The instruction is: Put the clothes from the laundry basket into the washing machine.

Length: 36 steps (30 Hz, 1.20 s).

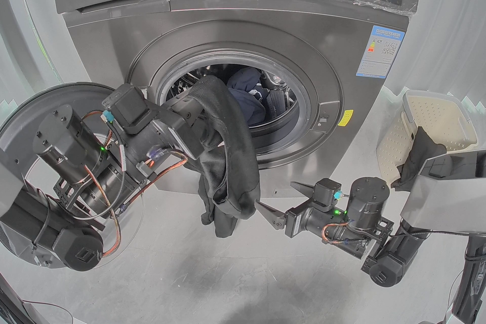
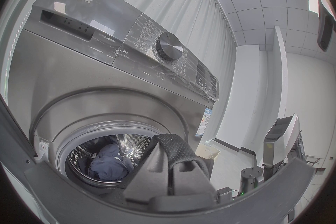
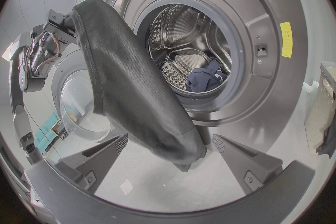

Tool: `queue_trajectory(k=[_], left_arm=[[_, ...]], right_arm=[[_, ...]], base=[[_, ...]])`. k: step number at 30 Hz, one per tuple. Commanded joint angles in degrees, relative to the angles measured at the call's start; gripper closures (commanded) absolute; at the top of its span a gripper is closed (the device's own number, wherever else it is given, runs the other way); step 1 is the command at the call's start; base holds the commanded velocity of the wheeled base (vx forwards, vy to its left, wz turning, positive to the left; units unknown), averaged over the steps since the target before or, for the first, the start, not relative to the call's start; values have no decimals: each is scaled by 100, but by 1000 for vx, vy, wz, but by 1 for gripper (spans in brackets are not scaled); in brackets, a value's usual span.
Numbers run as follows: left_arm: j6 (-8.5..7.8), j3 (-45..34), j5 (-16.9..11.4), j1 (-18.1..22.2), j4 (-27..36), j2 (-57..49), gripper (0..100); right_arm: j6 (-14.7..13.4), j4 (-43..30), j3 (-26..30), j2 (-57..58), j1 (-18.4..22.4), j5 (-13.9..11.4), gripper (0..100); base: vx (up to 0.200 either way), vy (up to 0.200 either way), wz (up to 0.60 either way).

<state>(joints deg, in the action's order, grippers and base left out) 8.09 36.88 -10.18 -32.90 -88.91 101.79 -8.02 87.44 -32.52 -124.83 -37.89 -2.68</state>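
From the head: grips a black garment (image 1: 230, 148) in the left gripper (image 1: 201, 111), pinched near a fold so both ends hang below and in front of it. Holds it right at the mouth of the washer (image 1: 243, 31), just ahead of the gripper, likely so a short push sends it inside. Already in there, beyond the gripper: navy clothes (image 1: 248, 92). Swung wide behind the left arm, the door (image 1: 30, 107), out of the way. Hangs the right gripper (image 1: 284, 201) low, jaws spread and empty, just beside the garment's trailing end, probably to lift the slack. Well behind the right gripper: the basket (image 1: 395, 148), one dark cloth (image 1: 420, 153) hanging at its edge, so more to load.

From the left wrist: left gripper (image 2: 170, 179) clenched on the garment (image 2: 178, 151), draped over the top of the fingers (image 2: 150, 175). Dead ahead and a little lower, the drum (image 2: 133, 142) with the navy clothes (image 2: 106, 165).

From the right wrist: right gripper (image 3: 169, 139) released, nothing between the pads, garment (image 3: 133, 84) hanging just ahead. Beyond it, navy clothes (image 3: 206, 77) on the drum (image 3: 182, 35) floor. Judged about midway: some clothes in, one piece at the mouth, one left in the basket (image 3: 322, 109)
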Motion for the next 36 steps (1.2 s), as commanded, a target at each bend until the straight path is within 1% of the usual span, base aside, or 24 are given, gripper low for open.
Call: queue_trajectory(k=[1, 3, 5, 6, 8, 10, 11, 12, 16, 18, 19, 20, 22, 29, 32, 35, 36], left_arm=[[-10, -5, -2, -6, -4, -19, 100], [8, 4, -2, -6, -4, -19, 100], [8, 13, -2, -6, -4, -28, 100], [-1, 4, -10, -14, -4, -124, 100], [8, -5, -19, -14, -4, -168, 100], [34, 4, -37, -102, -4, -256, 100], [34, 4, -37, -102, -4, -256, 100], [43, -5, -54, -111, -4, -309, 100], [26, -5, -63, -120, -4, -327, 100], [26, -5, -63, -129, -4, -353, 100], [34, -14, -72, -137, -4, -458, 100], [34, -14, -81, -137, 5, -494, 100], [34, -5, -81, -190, -4, -511, 100], [34, -23, -81, -243, -4, -511, 100], [43, -5, -72, -261, -4, -520, 100], [52, 13, -72, -261, -4, -520, 100], [61, 13, -72, -261, -4, -520, 100]], right_arm=[[37, -43, -465, -428, -122, -66, 0], [73, -43, -580, -516, -289, -171, 0], [81, -52, -676, -604, -404, -198, 0], [99, -61, -826, -718, -483, -206, 0], [108, -70, -896, -771, -500, -206, 0], [108, -131, -1168, -938, -562, -215, 0], [108, -131, -1186, -947, -562, -215, 0], [108, -175, -1406, -1070, -588, -215, 0], [143, -245, -1995, -1377, -544, -206, 0], [152, -272, -2109, -1439, -509, -206, 0], [152, -298, -2337, -1544, -447, -198, 0], [152, -298, -2416, -1597, -395, -198, 0], [152, -298, -2522, -1650, -324, -180, 0], [187, -316, -2803, -1755, -298, -145, 0], [187, -377, -3058, -1896, -307, -127, 0], [187, -386, -3190, -1992, -298, -4, 0], [187, -386, -3199, -2010, -298, 31, 100]], base=[[0, 0, 0], [0, 0, 0], [0, 0, 0], [0, 0, 0], [0, 0, 0], [0, 0, 0], [0, 0, 0], [0, 0, 0], [0, 0, 0], [0, 0, 0], [0, 0, 0], [0, 0, 0], [0, 0, 0], [0, 0, 0], [0, 0, 0], [0, 0, 0], [0, 0, 0]])
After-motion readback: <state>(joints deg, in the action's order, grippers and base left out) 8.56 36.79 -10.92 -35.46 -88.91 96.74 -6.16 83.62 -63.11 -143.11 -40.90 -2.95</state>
